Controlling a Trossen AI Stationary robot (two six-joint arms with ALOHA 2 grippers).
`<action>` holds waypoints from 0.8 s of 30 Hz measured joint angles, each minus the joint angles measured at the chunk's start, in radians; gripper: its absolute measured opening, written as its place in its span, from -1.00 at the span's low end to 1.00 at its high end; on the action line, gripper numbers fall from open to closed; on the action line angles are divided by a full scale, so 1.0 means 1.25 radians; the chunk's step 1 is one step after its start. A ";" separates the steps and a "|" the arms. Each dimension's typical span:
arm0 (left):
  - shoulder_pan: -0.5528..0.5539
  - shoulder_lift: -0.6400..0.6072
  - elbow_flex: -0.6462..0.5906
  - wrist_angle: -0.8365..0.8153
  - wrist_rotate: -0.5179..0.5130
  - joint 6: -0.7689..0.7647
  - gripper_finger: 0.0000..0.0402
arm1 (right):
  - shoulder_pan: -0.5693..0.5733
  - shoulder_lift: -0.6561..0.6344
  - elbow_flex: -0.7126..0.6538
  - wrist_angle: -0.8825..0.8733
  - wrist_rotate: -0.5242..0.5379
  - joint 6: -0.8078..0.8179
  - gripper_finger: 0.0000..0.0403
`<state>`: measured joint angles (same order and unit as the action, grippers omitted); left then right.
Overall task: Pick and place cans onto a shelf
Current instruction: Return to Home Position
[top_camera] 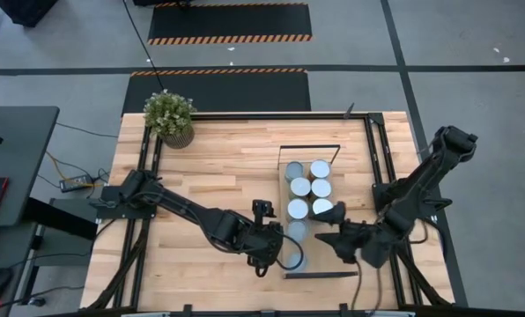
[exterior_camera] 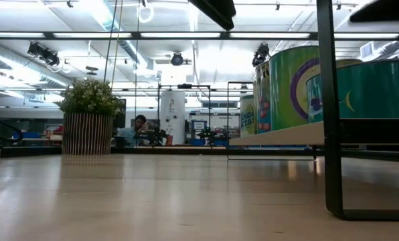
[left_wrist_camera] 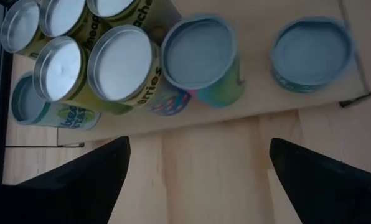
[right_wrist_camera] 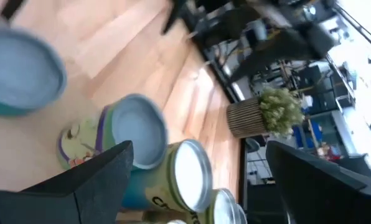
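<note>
The shelf (top_camera: 317, 266) is a light-wood board with black end frames, lying right of the table's middle. Several cans stand upright on it: silvery-topped ones (top_camera: 300, 187) toward its far end, and two blue-grey-topped ones (top_camera: 295, 257) toward its near end. They also show in the left wrist view (left_wrist_camera: 120, 62). My left gripper (top_camera: 278, 249) is open and empty at the shelf's left side, its fingers (left_wrist_camera: 79, 180) short of the blue-topped cans (left_wrist_camera: 198, 53). My right gripper (top_camera: 330, 236) is open and empty at the shelf's right side, beside the cans (right_wrist_camera: 139, 130).
A potted plant (top_camera: 169, 117) stands at the table's far left corner. In the low view the shelf's black frame leg (exterior_camera: 330, 134) rises at the right, with the cans (exterior_camera: 290, 87) on the board. Bare tabletop (top_camera: 210, 167) lies left of the shelf.
</note>
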<state>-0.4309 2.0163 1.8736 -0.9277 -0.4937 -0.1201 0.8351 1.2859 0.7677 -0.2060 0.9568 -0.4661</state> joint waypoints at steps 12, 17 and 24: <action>-0.020 -0.008 -0.092 0.069 0.001 0.000 0.95 | 0.158 -0.139 -0.075 -0.064 0.149 0.261 0.85; -0.016 -0.057 -0.174 0.108 -0.008 -0.024 0.95 | 0.174 -0.193 -0.108 -0.070 0.164 0.357 0.85; -0.007 -0.220 -0.321 0.244 -0.037 -0.014 0.95 | 0.163 -0.323 -0.170 -0.044 0.120 0.418 0.85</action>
<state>-0.4400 1.7410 1.4724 -0.6228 -0.5405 -0.1371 1.0386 0.8821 0.5558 -0.2613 1.1063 0.0566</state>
